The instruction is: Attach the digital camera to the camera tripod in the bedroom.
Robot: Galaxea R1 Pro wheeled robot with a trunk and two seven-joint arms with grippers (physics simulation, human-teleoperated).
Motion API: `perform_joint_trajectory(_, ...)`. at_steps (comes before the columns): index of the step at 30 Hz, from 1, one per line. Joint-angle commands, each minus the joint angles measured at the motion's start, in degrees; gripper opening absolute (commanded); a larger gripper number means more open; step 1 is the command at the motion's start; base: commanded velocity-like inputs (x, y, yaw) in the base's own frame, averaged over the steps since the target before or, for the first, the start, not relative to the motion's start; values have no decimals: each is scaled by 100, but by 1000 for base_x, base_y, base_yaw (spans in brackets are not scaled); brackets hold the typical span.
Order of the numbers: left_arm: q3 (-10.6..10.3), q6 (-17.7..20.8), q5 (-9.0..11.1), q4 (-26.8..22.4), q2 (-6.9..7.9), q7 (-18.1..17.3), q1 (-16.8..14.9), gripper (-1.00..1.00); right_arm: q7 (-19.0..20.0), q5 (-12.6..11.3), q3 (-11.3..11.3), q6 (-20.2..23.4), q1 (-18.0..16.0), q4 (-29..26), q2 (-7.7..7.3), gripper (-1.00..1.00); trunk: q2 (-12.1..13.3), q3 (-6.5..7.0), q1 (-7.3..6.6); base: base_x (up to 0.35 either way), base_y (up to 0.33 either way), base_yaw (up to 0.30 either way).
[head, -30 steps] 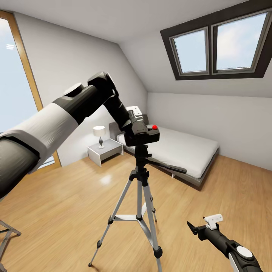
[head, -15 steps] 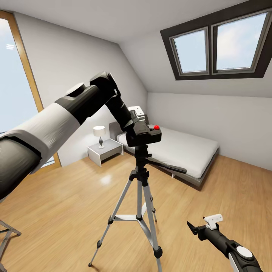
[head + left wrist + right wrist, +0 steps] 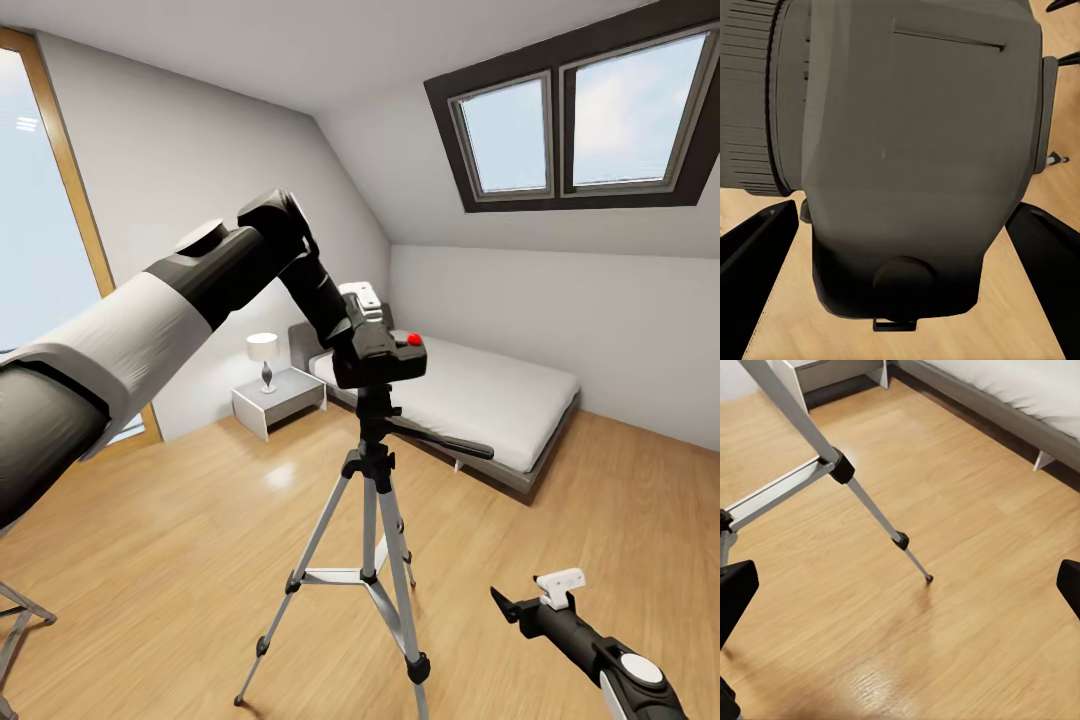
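Bedroom scene, wood floor (image 3: 180, 530), low bed (image 3: 500, 400) by the far wall, nightstand (image 3: 280, 398) with lamp (image 3: 263, 350) beside it, skylights (image 3: 575, 120) in the sloped ceiling.

Camera (image 3: 385, 358), black with a red button on top, sits right over the head of the tripod (image 3: 372, 520), touching or nearly touching the mount; can't tell from the head view if it's actually seated. Tripod stands on the floor in front of the bed, three legs spread, long black handle sticking out toward the bed.

Left gripper (image 3: 360, 325) is grasping the camera from above: in the left wrist view the camera body (image 3: 907, 150) sits between the two dark fingers (image 3: 754, 240), close on each side. Lens barrel off to one side there.

Right gripper (image 3: 520, 603) hangs low, well apart from the tripod, released and holding nothing; its wrist view looks at a tripod leg (image 3: 866, 499) and bare floor, fingers wide.

Step in hand, judging: final placement, camera being set on the mount. Task looks nearly done. Next move calls for a small press down to seat the base squarely on the head, then letting go without nudging it sideways. Risk: a tilt or a knock topples the tripod.
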Motion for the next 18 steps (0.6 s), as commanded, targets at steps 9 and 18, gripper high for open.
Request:
perform_joint_trajectory(9,1,-223,-62,-1,-34,-52,-6,-100,42,34,-13,23,-2,2,17,100,-6,-4,2,0,0,0)
perform_joint_trajectory(18,-7,-261,-144,-1,-87,-34,-6,-100,41,34,-17,25,-2,17,18,100,-6,-4,2,0,0,0)
